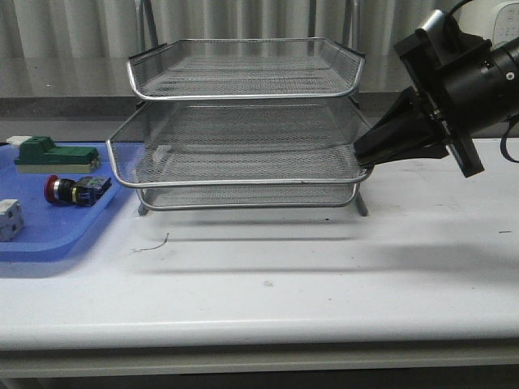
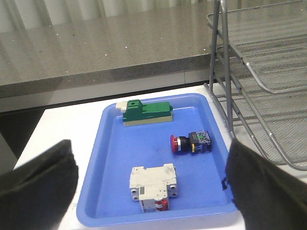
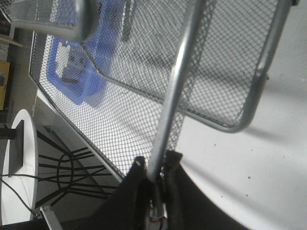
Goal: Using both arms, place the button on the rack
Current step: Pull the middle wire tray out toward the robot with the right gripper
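The button point(image 1: 75, 190) point(image 2: 191, 143), red-headed with a black body, lies on its side in the blue tray point(image 1: 49, 243) point(image 2: 110, 158) at the left. The silver wire-mesh rack point(image 1: 243, 121) point(image 2: 268, 72) point(image 3: 201, 72) stands mid-table with its middle tier slid forward. My right gripper point(image 1: 361, 154) point(image 3: 154, 170) is shut on the right rim of that middle tier. My left gripper point(image 2: 151, 191) hovers open back on the near side of the tray, well apart from the button. The left arm does not show in the front view.
In the blue tray also lie a green block point(image 1: 55, 154) point(image 2: 146, 112) and a white cube point(image 1: 8, 219) point(image 2: 153, 184). A grey counter ledge point(image 2: 96, 52) runs behind the table. The table's front edge point(image 1: 259, 340) is near the camera.
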`<state>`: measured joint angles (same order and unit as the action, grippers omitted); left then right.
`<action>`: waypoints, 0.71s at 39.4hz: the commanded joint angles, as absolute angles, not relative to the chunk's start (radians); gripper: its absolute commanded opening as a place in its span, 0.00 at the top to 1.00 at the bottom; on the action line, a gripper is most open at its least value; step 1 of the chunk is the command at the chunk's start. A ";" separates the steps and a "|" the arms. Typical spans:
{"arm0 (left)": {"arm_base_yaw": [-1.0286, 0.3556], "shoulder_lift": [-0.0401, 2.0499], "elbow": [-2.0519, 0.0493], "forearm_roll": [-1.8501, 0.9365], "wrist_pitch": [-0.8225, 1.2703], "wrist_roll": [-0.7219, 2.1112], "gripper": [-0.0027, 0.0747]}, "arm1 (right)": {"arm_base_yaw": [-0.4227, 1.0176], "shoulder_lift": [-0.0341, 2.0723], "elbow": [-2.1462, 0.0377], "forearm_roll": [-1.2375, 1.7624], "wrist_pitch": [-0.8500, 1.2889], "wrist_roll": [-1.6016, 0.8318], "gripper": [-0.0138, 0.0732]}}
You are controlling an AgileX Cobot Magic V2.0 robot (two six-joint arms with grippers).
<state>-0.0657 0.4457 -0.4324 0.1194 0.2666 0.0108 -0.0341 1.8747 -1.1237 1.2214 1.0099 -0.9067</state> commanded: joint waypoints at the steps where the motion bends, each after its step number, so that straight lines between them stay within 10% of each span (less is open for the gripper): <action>1: -0.066 0.456 -0.461 0.123 0.188 0.000 0.21 | -0.041 1.828 -1.141 1.153 1.080 -0.899 0.80; 22: -0.066 0.456 -0.461 0.123 0.188 0.000 0.21 | -0.041 1.828 -1.141 1.057 1.168 -0.897 0.80; 28: -0.066 0.456 -0.461 0.123 0.188 0.000 0.21 | -0.041 1.828 -1.141 1.062 1.130 -0.897 0.62</action>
<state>-0.0657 0.4457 -0.4324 0.1194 0.2666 0.0108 -0.0362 1.8710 -1.1280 1.1226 1.0931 -0.8866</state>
